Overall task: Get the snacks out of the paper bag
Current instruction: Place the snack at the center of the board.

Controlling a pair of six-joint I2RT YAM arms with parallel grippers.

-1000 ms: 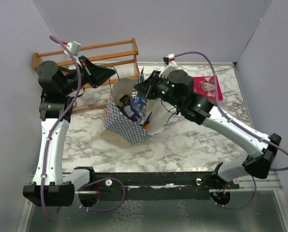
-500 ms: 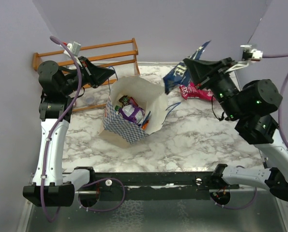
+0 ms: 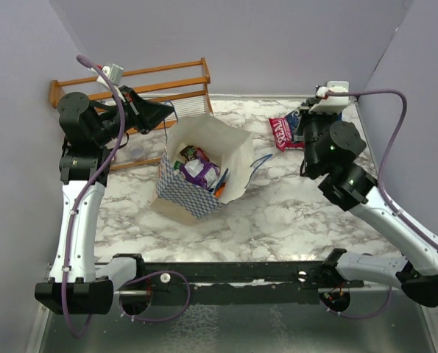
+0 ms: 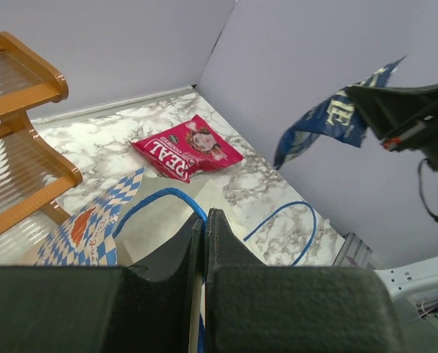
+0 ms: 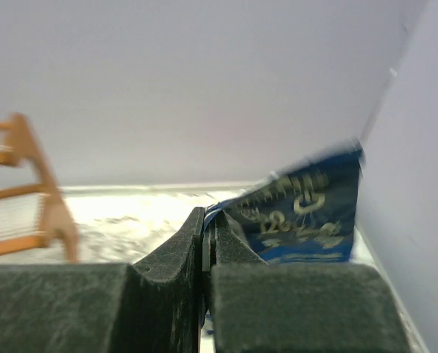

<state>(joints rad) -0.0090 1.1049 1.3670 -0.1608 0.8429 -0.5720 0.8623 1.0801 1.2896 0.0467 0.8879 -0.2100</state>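
The right gripper (image 5: 204, 222) is fully closed and pinches one edge of the blue packet (image 5: 301, 207), so this packet is out of the bag and hangs in the air at the far right corner of the table (image 3: 299, 209). From the fingertips the packet goes out sideways with its long axis tilted, not flat. The pink packet (image 3: 281, 133) lies flat on the marble just to the left of this gripper, and it looks to me that the blue one goes down beside it. The coming move turns on this: the free marble is below the gripper and a little nearer, while the far wall and the right wall (image 3: 414, 73) are both close, so there is little room to swing far or right. I think a short descent and then an opening of the fingers is enough, if the packet does not land on the pink one. The left gripper (image 4: 205, 220) is also closed, on the left cord handle of the bag (image 3: 196, 194), and holds its mouth open. The other snacks (image 3: 199, 170) lie inside the bag, to the left and nearer from the right gripper. Between them the marble is open except for a blue cord handle (image 3: 257, 160). The right arm is the free one to reach them.
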